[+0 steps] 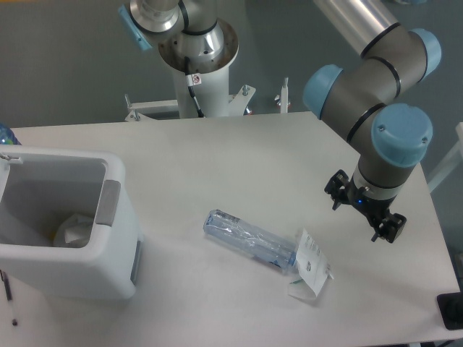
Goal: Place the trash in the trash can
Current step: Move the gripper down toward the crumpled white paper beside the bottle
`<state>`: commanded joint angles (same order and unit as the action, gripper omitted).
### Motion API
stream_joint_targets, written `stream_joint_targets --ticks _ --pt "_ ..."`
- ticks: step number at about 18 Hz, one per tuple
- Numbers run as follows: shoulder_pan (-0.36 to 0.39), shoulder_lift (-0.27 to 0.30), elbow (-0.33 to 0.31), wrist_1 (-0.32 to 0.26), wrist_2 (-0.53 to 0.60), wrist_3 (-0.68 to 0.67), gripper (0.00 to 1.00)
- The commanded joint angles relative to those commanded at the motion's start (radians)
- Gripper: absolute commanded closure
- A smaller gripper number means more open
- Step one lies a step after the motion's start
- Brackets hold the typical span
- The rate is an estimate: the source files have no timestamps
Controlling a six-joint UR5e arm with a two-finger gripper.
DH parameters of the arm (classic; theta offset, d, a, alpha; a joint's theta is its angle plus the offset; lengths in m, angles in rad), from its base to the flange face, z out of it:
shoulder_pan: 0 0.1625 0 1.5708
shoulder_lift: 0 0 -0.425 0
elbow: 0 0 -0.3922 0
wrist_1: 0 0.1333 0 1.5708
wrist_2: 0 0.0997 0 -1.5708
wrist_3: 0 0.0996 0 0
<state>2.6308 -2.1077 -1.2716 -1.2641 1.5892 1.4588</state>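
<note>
- Gripper [366, 212]: hangs over the right part of the table [239, 159], empty; its two dark fingers stand apart, spread fairly wide, with nothing between them
- Arm [376, 79]: reaches in from the upper right, wrist bent down toward the tabletop
- Packet [311, 264]: lies flat, near the gripper and to the lower left of it, touching the capped end of the bottle
- Bottle [249, 241]: crushed, on its side at mid-table, long axis running from upper left to lower right; cap end toward the packet
- Bin [119, 253]: stands at the left edge, well apart from both trash items, open at the top; something pale, perhaps crumpled paper, already lies inside
- Step in hand, as judged: approach to a first pickup, neither item yet gripped
- Advice: the bottle looks the easier grasp; turn the fingers to close across its narrow width near the middle, not along its length
- Crushed plastic may flex or slip, so a centred, firm close seems wise
- The flat packet offers little edge; pinching a raised corner would likely serve better
- Lift clear of the bin rim before release
</note>
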Motion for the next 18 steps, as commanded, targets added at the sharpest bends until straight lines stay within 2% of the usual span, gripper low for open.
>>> stream_joint_targets --ticks 4,13,15,18 --pt "-0.002 0.000 -0.003 0.006 0.000 -0.003 0.00" --pt "-0.005 -0.012 -0.006 0.006 -0.014 -0.123 0.00" --pt "-0.006 -0.011 -0.023 0.041 -0.020 -0.147 0.00" --pt "-0.006 -0.002 -0.089 0.144 -0.057 -0.190 0.00"
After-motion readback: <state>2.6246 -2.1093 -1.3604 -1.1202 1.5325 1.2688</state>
